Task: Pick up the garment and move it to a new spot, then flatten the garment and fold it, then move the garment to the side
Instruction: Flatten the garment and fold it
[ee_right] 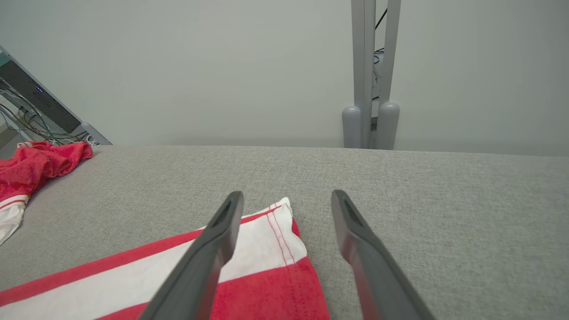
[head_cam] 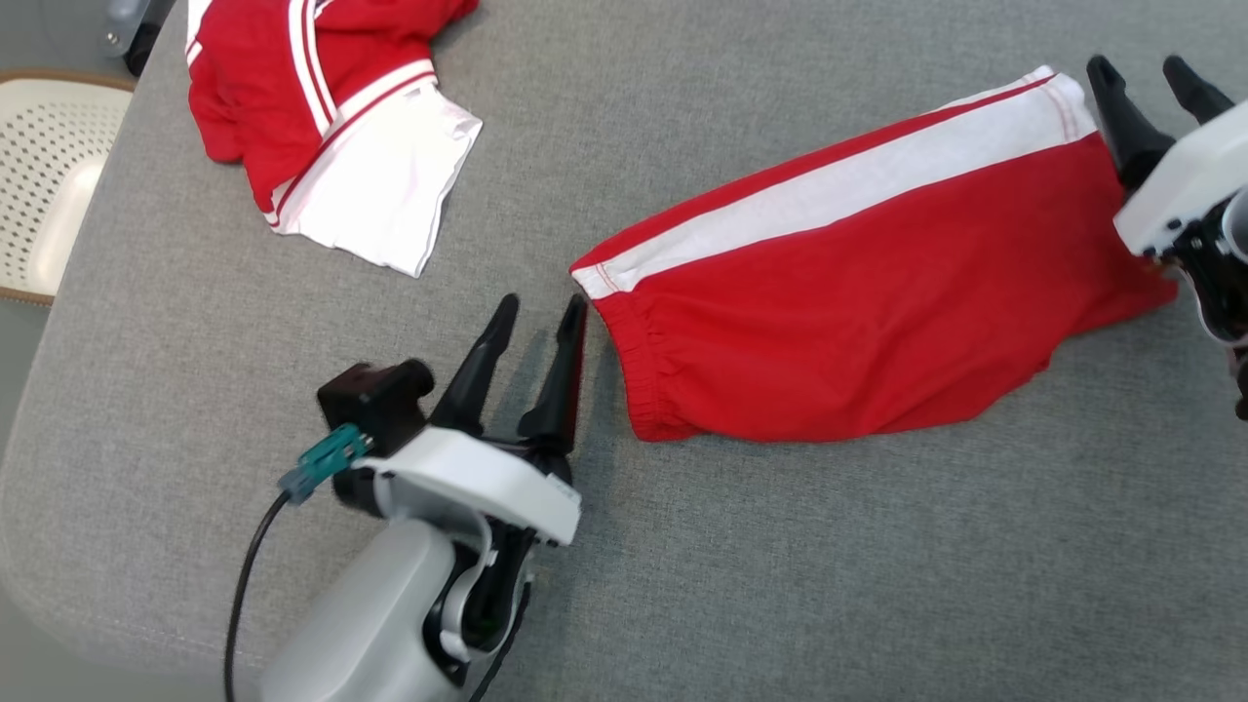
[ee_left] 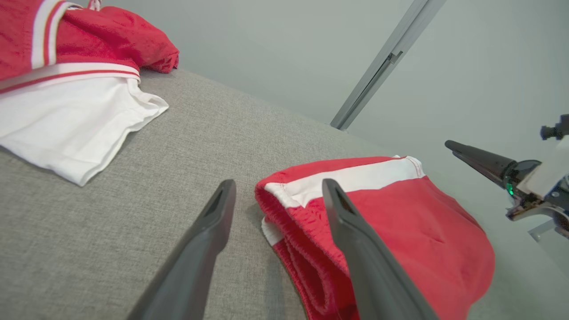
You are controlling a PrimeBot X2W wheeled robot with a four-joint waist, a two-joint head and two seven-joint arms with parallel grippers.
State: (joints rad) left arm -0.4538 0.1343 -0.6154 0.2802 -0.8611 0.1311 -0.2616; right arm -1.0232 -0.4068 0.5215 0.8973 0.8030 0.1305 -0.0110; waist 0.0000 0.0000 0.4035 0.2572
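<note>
Shorts point(head_cam: 877, 312), red with a white side stripe, lie folded flat on the grey pad point(head_cam: 780, 585), stretched between the two pincers. The waistband end is just beside the left pincer point(head_cam: 543, 302) and the hem end is under the right pincer point(head_cam: 1137, 66).

A red and white top point(head_cam: 331, 127) lies crumpled on the pad, well apart from the left pincer, ahead of it and to its left. A white perforated basket point(head_cam: 49, 185) sits off the pad's edge, farther left again.

The left arm comes in low from the near edge, with its forearm slanted and its fingers pointing forward close over the pad. The pincer is fully open and holds nothing. Its right fingertip is just beside the waistband corner; I cannot tell whether it touches the cloth. A black cable point(head_cam: 244, 585) with a green plug point(head_cam: 322, 463) hangs behind it.

The right arm reaches in from the right, fingers pointing forward. This pincer is fully open too and grips nothing. In its wrist view the left finger lies over the white stripe and the right finger over bare pad, with the hem corner between them. Grey posts point(ee_right: 369, 89) stand beyond the pad's far edge.
</note>
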